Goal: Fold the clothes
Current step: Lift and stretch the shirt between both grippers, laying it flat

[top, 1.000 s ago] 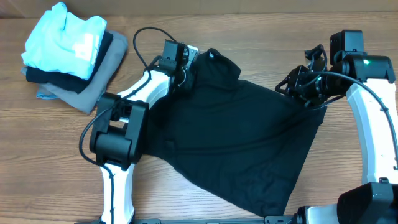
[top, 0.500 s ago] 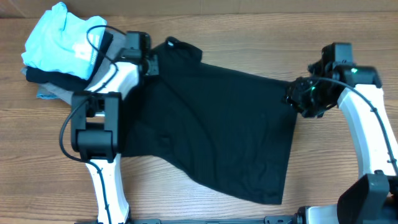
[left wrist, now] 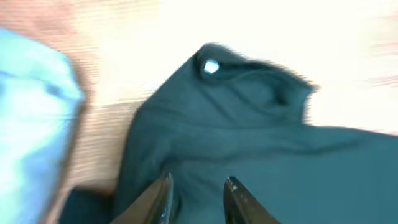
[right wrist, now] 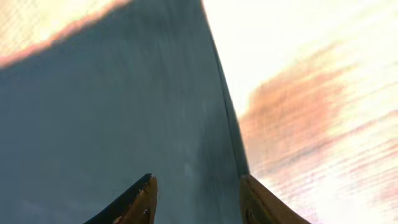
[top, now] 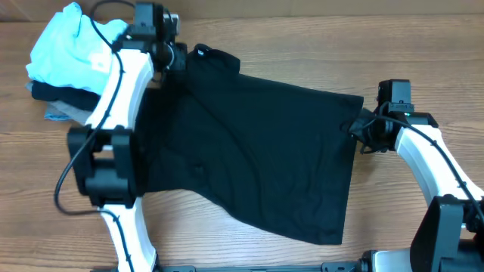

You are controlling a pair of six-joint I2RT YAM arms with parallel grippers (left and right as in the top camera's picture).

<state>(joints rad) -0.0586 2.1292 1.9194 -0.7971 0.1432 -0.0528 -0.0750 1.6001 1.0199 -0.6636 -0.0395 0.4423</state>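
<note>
Jaws on the left arm stand a little apart above the collar end of the black polo shirt. Cloth lies under the gap and I see nothing pinched, so I read them as open. On the right arm the jaws are parted too, and the straight right edge of the shirt runs between the two fingertips. The cloth looks flat there, not lifted, so I judge this side open as well.

The shirt lies spread on the middle of the desk. Its collar points toward the far left and shows a small white label, and the body reaches down to the near right. It looks mostly smooth, but it sits askew, and its left part is hidden under the left arm.

I can see one side folded in with its sleeve. As I judge it, only that side is done — the other side and the last fold across are left to do. At the far left there is a pile, a light blue shirt on top of a grey garment — I take it as no part of this step.
</note>
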